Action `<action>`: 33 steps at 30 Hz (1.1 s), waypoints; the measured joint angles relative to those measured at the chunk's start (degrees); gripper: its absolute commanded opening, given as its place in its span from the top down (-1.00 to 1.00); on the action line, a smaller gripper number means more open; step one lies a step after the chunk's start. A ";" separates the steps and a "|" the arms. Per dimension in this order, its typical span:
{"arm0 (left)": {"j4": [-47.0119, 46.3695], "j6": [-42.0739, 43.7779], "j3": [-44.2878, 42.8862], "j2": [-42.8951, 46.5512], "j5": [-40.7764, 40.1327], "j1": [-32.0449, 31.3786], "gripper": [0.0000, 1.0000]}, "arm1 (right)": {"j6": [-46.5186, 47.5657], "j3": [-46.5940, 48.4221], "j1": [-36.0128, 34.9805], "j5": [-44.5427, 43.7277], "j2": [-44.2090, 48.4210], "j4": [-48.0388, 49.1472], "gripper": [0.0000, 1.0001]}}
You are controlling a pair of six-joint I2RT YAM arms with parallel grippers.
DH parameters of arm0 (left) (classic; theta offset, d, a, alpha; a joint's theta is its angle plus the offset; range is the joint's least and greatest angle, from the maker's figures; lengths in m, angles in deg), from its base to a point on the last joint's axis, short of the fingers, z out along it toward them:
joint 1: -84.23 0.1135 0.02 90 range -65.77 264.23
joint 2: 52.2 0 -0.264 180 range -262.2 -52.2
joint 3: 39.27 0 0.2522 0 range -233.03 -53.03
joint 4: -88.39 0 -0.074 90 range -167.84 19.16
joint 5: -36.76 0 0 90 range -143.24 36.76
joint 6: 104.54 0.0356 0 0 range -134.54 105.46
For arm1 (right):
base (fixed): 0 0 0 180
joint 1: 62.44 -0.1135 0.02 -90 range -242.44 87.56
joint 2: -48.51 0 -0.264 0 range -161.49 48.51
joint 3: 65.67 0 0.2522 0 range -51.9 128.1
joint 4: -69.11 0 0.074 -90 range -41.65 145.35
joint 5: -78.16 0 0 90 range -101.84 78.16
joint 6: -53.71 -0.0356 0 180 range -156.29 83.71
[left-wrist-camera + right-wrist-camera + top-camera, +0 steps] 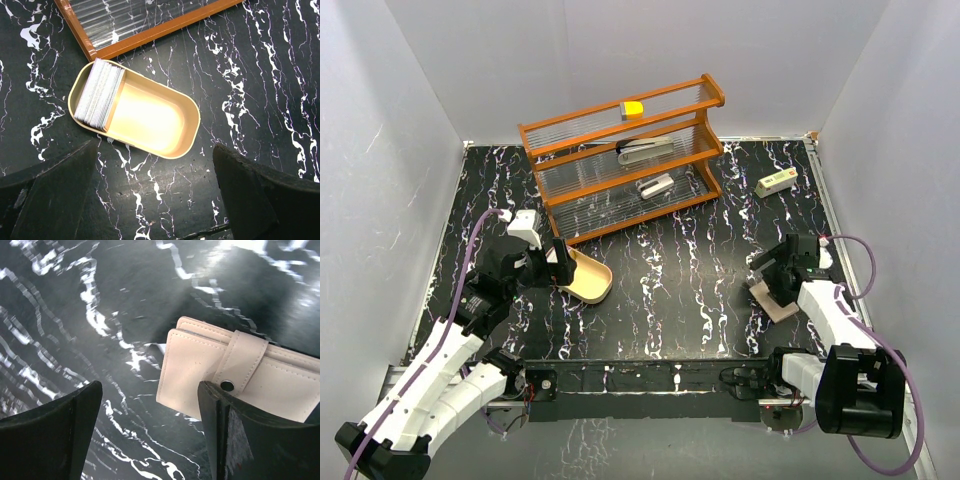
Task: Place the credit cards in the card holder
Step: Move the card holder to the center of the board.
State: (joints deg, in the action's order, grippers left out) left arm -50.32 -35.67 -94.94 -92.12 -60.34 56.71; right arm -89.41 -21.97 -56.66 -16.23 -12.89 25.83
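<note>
Credit cards [99,94] lean stacked against the far-left end of the tray, leaving room for more, just ahead of the left gripper [155,167], whose jaws stand wide and empty, while the right gripper [150,412], also spread and empty, hovers over a wallet [192,372] by its right finger, about to grip the wallet.

The tray [592,283] sits on the table [680,290]. Cards [99,93] are stacked inside the tray, at its end nearest the rack [620,165]. The rack stands just behind the tray, with its front corner near that end. The rack holds a small block [633,109] on its top shelf, a stapler [645,150] on the middle shelf and a second stapler [658,186] on the lowest. A wallet [200,365] lies well to the tray's right. A small box [775,182] lies far behind and to the right of the tray, past the rack's end.
</note>
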 measured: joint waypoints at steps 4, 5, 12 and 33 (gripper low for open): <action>0.02 -0.37 0.00 0.00 -0.57 0.00 -0.97 | 5.73 -1.73 0.13 8.96 0.61 5.33 -0.51; 0.04 -0.42 0.00 0.00 -0.70 0.00 -0.97 | 6.78 -1.97 0.11 10.88 0.52 6.08 -0.51; 0.15 -0.50 0.00 0.00 -1.05 0.00 -0.97 | 10.21 -2.10 -6.60 18.62 -3.39 12.13 -0.49; 0.37 -0.28 0.00 0.20 0.15 0.00 -0.97 | 20.28 20.63 -29.88 4.72 -15.26 -6.29 0.08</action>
State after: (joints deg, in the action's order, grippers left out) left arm -49.94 -35.95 -94.94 -91.93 -60.18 56.71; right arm -69.13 -1.34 -86.53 -11.51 -28.15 19.54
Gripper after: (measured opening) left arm 0.985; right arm 0.468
